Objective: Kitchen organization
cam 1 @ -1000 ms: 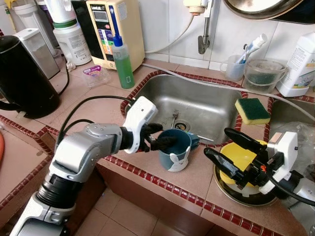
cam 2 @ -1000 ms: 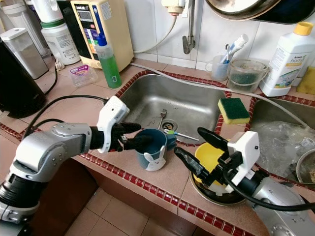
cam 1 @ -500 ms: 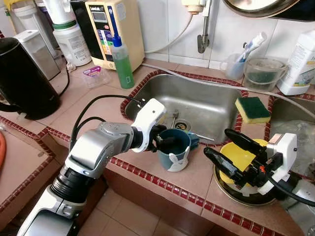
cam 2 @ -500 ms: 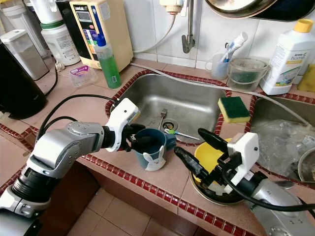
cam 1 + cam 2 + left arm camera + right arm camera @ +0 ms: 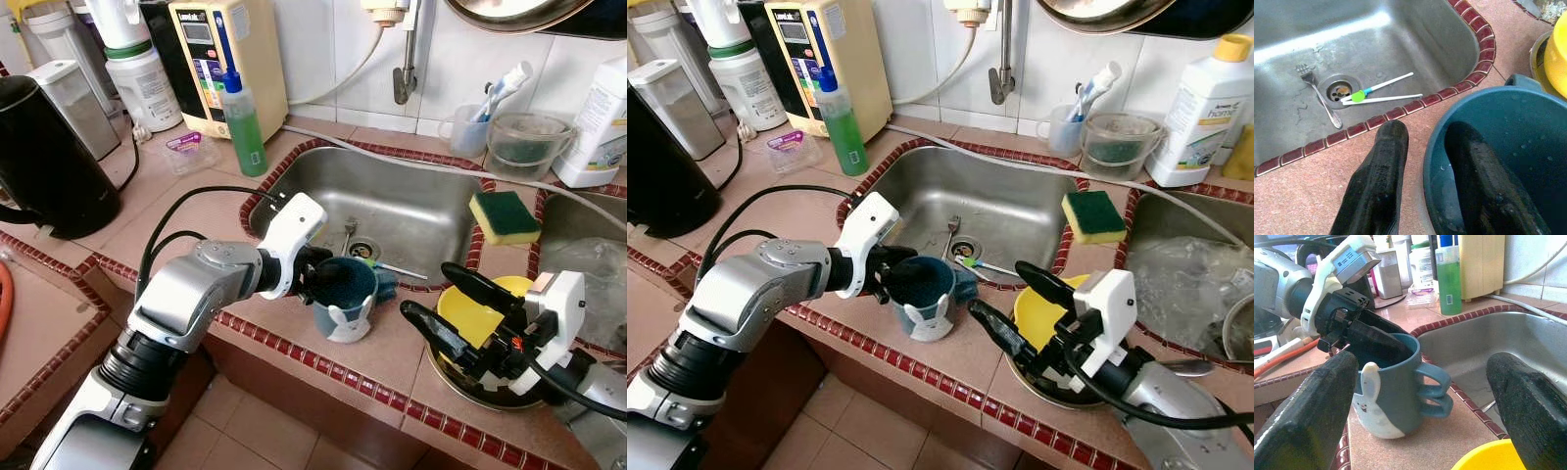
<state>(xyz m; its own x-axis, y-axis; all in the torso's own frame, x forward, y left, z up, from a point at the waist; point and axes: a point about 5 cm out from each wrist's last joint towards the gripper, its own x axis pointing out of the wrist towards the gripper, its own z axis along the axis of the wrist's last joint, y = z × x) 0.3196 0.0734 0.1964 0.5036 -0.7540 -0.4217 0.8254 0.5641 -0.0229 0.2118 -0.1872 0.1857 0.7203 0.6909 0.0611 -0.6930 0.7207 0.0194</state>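
I read the mug (image 5: 922,294) as glossy glazed ceramic, wet inside, and the sink (image 5: 411,211) as brushed stainless steel, dull and water-stained. Counter tiles (image 5: 186,211) look matt and speckled with glossy red trim. My left gripper (image 5: 1425,191) has matt black, lightly textured fingers (image 5: 1382,186).
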